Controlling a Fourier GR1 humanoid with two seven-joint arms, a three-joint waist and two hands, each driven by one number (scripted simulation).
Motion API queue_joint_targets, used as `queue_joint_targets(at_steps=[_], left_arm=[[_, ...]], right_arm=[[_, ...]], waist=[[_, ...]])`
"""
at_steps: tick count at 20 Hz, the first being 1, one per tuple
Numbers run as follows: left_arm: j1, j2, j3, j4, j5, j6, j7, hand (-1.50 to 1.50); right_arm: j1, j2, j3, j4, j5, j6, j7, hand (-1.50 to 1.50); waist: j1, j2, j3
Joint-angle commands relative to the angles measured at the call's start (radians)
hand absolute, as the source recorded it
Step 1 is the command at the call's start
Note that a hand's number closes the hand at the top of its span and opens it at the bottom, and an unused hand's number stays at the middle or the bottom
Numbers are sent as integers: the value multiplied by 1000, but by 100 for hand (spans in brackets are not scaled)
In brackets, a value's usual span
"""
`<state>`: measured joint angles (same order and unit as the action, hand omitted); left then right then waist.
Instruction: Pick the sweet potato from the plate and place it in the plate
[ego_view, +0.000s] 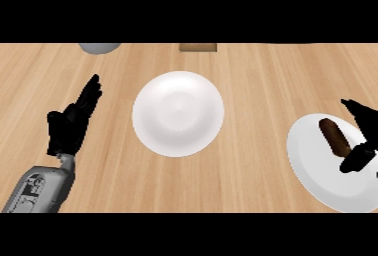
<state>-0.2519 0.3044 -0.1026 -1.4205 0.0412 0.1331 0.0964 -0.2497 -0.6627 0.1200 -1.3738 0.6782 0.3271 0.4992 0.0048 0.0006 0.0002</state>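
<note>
A dark brown sweet potato (334, 136) lies on a white plate (317, 170) at the right edge of the head view. My right hand (362, 125) is over that plate, its fingers on the far side of the sweet potato and its thumb (356, 159) at the near end, spread around it without closing. A second white plate (178, 113) sits bare in the middle of the wooden counter. My left hand (71, 122) rests open at the left, fingers straight and pointing away, well apart from both plates.
A grey rounded object (100, 47) shows at the counter's far edge on the left, and a brown block (198, 47) at the far edge near the middle. Bare wood (255, 100) lies between the two plates.
</note>
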Motion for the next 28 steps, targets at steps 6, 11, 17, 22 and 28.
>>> queue_joint_targets(at_steps=[6, 11, 17, 22, 28], left_arm=[[-6, -13, 64, 33, -20, -66, -10, 0], [4, -96, 15, 1, -105, 16, 2, 0], [7, -70, 64, -121, -83, -53, 127, 0], [-35, -100, 79, 32, -118, -48, 23, 0], [-31, -108, 113, 58, -120, -78, -17, 0]], right_arm=[[-15, 107, 1, 169, 133, -40, -79, -150], [-33, 96, -52, 359, 179, -123, -197, -150], [-52, 118, -83, 372, 216, -74, -212, -150], [-113, 107, -115, 482, 277, -227, -320, 150], [-46, 134, -109, 375, 316, -232, -303, 150]], waist=[[-5, 0, 0], [-2, 1, 0], [-1, -1, 0], [-2, 1, 0], [-8, -1, 0]])
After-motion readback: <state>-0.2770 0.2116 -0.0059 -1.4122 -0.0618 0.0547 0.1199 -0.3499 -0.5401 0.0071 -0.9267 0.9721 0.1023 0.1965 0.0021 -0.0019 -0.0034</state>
